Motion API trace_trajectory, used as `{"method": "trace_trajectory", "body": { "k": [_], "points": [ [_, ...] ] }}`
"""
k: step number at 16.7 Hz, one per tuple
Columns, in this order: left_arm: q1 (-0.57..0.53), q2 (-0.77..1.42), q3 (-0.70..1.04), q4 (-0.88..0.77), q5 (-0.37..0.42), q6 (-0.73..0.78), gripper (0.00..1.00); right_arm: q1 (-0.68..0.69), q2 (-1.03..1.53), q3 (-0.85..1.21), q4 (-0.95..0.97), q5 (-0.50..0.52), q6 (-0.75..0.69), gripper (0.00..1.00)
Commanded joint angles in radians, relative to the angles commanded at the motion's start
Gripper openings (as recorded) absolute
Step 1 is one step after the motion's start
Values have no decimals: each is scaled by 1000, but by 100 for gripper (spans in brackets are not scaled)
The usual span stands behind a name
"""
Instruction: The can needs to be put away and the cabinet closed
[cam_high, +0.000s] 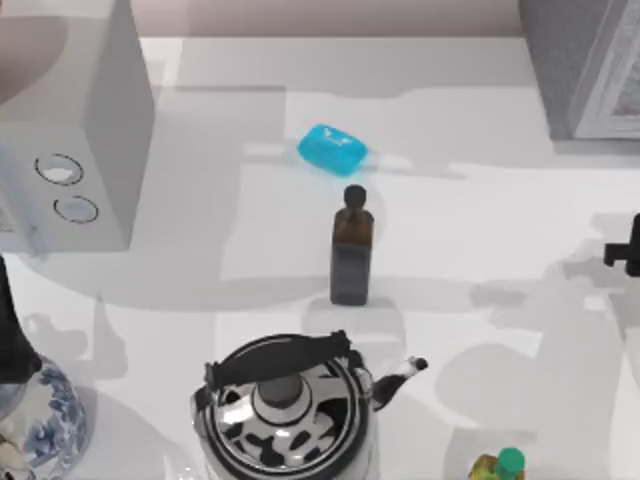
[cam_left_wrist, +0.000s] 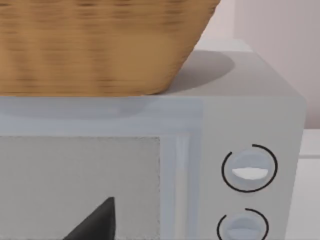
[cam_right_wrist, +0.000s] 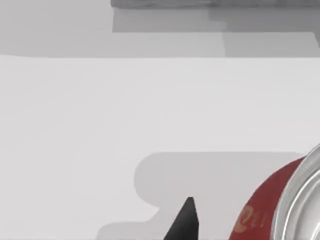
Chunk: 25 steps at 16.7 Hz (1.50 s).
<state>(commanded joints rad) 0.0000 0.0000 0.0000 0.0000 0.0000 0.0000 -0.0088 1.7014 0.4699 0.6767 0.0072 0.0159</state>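
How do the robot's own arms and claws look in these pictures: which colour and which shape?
Little of them is in view. The right claw is a black, angular piece at the table's right edge in the top view. In the right wrist view, one finger appears as a matte black, tapered point. In the left wrist view, a finger of the left claw is a similar black wedge. No cables or markings are visible.
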Motion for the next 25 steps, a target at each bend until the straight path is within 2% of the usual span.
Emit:
{"method": "trace_trajectory", "body": {
  "k": [3, 9, 12, 20, 25],
  "points": [
    [0, 0, 0, 0, 0, 0, 100, 0, -88, 65, -156, -2, -2, 0],
    [0, 0, 0, 0, 0, 0, 100, 1, -299, 198, -589, -10, -2, 0],
    [0, 0, 0, 0, 0, 0, 100, -1, -397, 261, -723, -9, -3, 0],
    [0, 0, 0, 0, 0, 0, 100, -2, -442, 276, -758, -6, -3, 0],
    [0, 0, 0, 0, 0, 0, 100, 0, -654, 145, -749, -2, -17, 0]
  ]
}}
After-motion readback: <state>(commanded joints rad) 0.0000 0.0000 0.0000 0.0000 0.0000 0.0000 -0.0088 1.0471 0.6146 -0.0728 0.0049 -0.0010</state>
